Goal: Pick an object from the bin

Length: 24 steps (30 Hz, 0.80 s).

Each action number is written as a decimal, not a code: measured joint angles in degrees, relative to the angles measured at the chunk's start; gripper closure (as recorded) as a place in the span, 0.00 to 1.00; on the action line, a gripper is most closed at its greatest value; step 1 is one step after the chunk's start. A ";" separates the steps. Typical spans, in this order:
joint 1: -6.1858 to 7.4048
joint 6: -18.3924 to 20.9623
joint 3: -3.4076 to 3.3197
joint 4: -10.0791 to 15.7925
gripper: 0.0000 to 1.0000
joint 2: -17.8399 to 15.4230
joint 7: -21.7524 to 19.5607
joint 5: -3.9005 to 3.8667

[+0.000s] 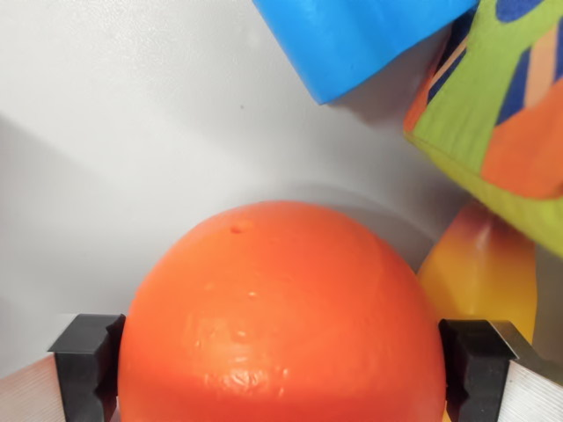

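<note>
Orange ball (281, 321) gripped between the two black pads of the gripper (280, 369), above the pale bin floor (106, 158).
The jaws stand wide, pads touching the ball's left and right flanks. The ball is round, with no long axis; a small dimple faces up-left. Above and right of the ball lies a blue block (352, 40); farther right a green-and-orange patterned object (501, 114); just beside the ball's right, a yellow-orange object (484, 272).

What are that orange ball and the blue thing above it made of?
The orange ball looks like smooth plastic or rubber: glossy highlights, tiny dimples like fake orange peel. The blue thing looks like matte foam: soft even colour, no shine, rounded edge. Neither is certain from one view.
</note>
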<state>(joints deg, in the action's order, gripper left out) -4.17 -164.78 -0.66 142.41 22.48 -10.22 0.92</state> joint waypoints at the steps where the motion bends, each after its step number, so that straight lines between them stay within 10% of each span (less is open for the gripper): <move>1: 0.00 0.00 0.00 0.00 1.00 0.00 0.00 0.00; 24: 0.04 3.30 -0.07 0.86 1.00 -4.33 0.00 0.00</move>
<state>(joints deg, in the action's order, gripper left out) -4.12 -161.48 -0.72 143.27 18.15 -10.23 0.92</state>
